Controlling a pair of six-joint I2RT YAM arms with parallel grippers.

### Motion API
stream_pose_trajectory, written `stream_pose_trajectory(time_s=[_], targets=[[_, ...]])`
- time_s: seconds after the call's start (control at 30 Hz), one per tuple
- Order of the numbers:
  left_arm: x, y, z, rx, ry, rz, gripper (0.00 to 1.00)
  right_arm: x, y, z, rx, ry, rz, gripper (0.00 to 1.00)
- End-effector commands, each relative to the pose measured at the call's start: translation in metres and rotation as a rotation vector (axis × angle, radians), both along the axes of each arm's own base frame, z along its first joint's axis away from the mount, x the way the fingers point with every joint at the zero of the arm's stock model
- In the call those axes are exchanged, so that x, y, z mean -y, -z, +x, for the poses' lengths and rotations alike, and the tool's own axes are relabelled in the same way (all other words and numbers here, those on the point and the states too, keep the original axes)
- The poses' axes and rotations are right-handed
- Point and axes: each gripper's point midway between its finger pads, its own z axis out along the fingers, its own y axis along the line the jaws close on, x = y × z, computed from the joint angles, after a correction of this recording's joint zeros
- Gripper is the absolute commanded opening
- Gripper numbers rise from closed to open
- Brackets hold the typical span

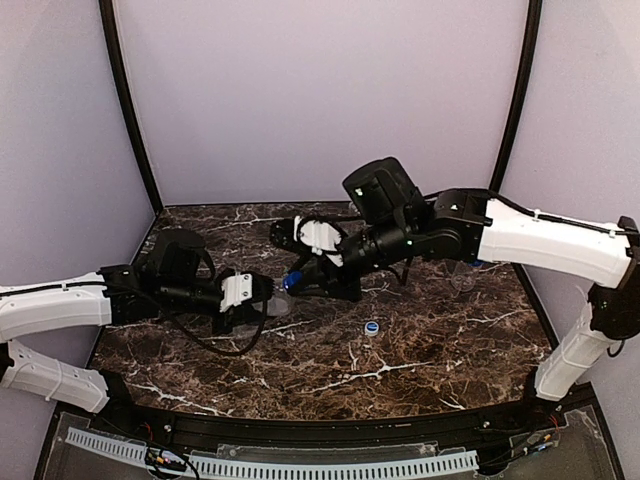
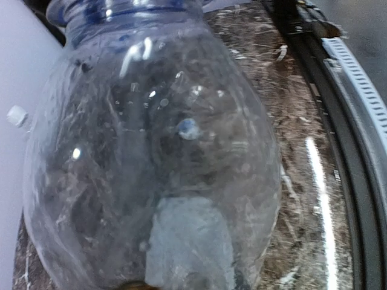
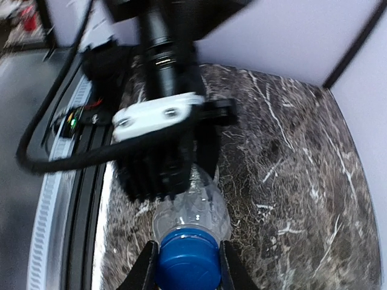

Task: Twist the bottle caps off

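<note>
Dark brown marble table [image 1: 450, 370], seen from above, with a robot arm reaching in from each side. Left of centre, midway between the far and near edges, the left gripper [image 1: 252, 293] is closed around the body of a clear bottle [image 1: 270, 302], holding it on its side with the neck pointing right. At the neck sits the dark blue cap [image 3: 187, 258]. The right gripper [image 1: 297, 281] is clamped on it, with one jaw pressed against each side.

The step in hand looks like twisting this cap off. It should go best if the left grip stays firm so the thin bottle cannot spin, and the right wrist turns square to the neck.

Right of centre, toward the near edge, a pale blue-and-white cap [image 1: 371, 327] lies loose on the table.

The left wrist view is filled by bottle plastic, hiding its own jaws. Near the right edge a clear shape [image 1: 463, 278] behind the right arm cannot be identified.
</note>
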Motion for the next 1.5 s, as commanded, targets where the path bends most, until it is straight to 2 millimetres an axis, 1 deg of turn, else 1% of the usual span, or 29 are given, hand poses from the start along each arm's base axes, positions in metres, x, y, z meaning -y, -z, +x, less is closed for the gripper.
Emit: stream_pose_trajectory(time_s=[0.0, 0.03, 0.07, 0.13, 0.33, 0.37, 0.47, 0.6, 0.7, 0.73, 0.77, 0.8, 0.83, 0.87, 0.9, 0.93, 0.97, 1.0, 1.07, 1.13, 1.17, 1.23, 1.27, 1.3, 1.33, 1.37, 1.47], targets=[[-0.015, 0.031, -0.073, -0.226, 0.299, 0.125, 0.19, 0.016, -0.001, -0.075, 0.373, -0.479, -0.014, 0.00], [-0.019, 0.035, -0.079, -0.244, 0.316, 0.146, 0.19, 0.018, 0.003, -0.079, 0.440, -0.512, -0.032, 0.00], [-0.020, 0.034, -0.081, -0.249, 0.328, 0.148, 0.19, 0.020, 0.007, -0.079, 0.506, -0.536, -0.050, 0.00], [-0.023, 0.037, -0.086, -0.253, 0.351, 0.166, 0.19, 0.022, 0.010, -0.076, 0.628, -0.555, -0.092, 0.00], [-0.027, 0.039, -0.090, -0.241, 0.387, 0.193, 0.19, 0.027, 0.022, -0.041, 1.031, -0.545, -0.298, 0.00], [-0.027, 0.039, -0.090, -0.237, 0.390, 0.194, 0.19, 0.028, 0.024, -0.038, 1.073, -0.550, -0.318, 0.00], [-0.026, 0.039, -0.090, -0.230, 0.396, 0.193, 0.18, 0.024, 0.018, -0.036, 1.145, -0.554, -0.297, 0.00], [-0.023, 0.035, -0.084, -0.214, 0.371, 0.173, 0.18, 0.018, 0.008, -0.043, 1.113, -0.532, -0.223, 0.00], [-0.020, 0.034, -0.074, -0.186, 0.325, 0.164, 0.17, 0.016, -0.010, -0.040, 1.044, -0.432, -0.150, 0.00], [-0.017, 0.032, -0.069, -0.183, 0.294, 0.149, 0.17, 0.016, -0.018, -0.035, 0.989, -0.376, -0.118, 0.00], [-0.016, 0.032, -0.061, -0.162, 0.251, 0.148, 0.17, 0.018, -0.025, -0.027, 0.913, -0.308, -0.081, 0.00], [-0.012, 0.027, -0.050, -0.152, 0.196, 0.110, 0.17, 0.019, -0.031, -0.016, 0.819, -0.234, -0.036, 0.00], [-0.012, 0.025, -0.038, -0.119, 0.131, 0.106, 0.17, 0.022, -0.035, -0.001, 0.711, -0.137, 0.001, 0.00], [-0.007, 0.017, -0.026, -0.098, 0.071, 0.051, 0.17, 0.026, -0.034, 0.018, 0.615, -0.037, 0.015, 0.00], [-0.009, 0.013, -0.011, -0.063, -0.010, 0.038, 0.18, 0.030, -0.029, 0.038, 0.505, 0.069, 0.020, 0.00], [-0.006, 0.002, 0.001, -0.047, -0.071, -0.023, 0.18, 0.035, -0.021, 0.056, 0.399, 0.171, 0.019, 0.00], [-0.010, -0.006, 0.016, -0.018, -0.151, -0.048, 0.18, 0.041, -0.010, 0.073, 0.304, 0.259, 0.013, 0.00], [-0.013, -0.019, 0.032, -0.003, -0.231, -0.105, 0.19, 0.047, 0.003, 0.086, 0.201, 0.333, 0.010, 0.00], [-0.019, -0.036, 0.049, -0.020, -0.323, -0.174, 0.20, 0.054, 0.036, 0.101, 0.024, 0.424, -0.008, 0.00], [-0.026, -0.049, 0.061, -0.054, -0.388, -0.232, 0.21, 0.057, 0.077, 0.107, -0.109, 0.482, -0.059, 0.00], [-0.027, -0.053, 0.063, -0.079, -0.411, -0.258, 0.21, 0.056, 0.093, 0.107, -0.154, 0.499, -0.082, 0.00], [-0.031, -0.061, 0.067, -0.099, -0.440, -0.298, 0.21, 0.049, 0.124, 0.106, -0.245, 0.518, -0.128, 0.00], [-0.032, -0.065, 0.068, -0.101, -0.442, -0.313, 0.21, 0.047, 0.146, 0.106, -0.297, 0.538, -0.171, 0.00], [-0.032, -0.067, 0.068, -0.110, -0.445, -0.324, 0.21, 0.045, 0.154, 0.106, -0.322, 0.550, -0.190, 0.00], [-0.031, -0.068, 0.066, -0.113, -0.437, -0.331, 0.21, 0.044, 0.176, 0.105, -0.352, 0.564, -0.249, 0.00], [-0.031, -0.069, 0.066, -0.117, -0.436, -0.336, 0.21, 0.044, 0.189, 0.104, -0.363, 0.573, -0.290, 0.00], [-0.033, -0.071, 0.066, -0.118, -0.439, -0.341, 0.22, 0.044, 0.222, 0.097, -0.329, 0.574, -0.405, 0.00]])
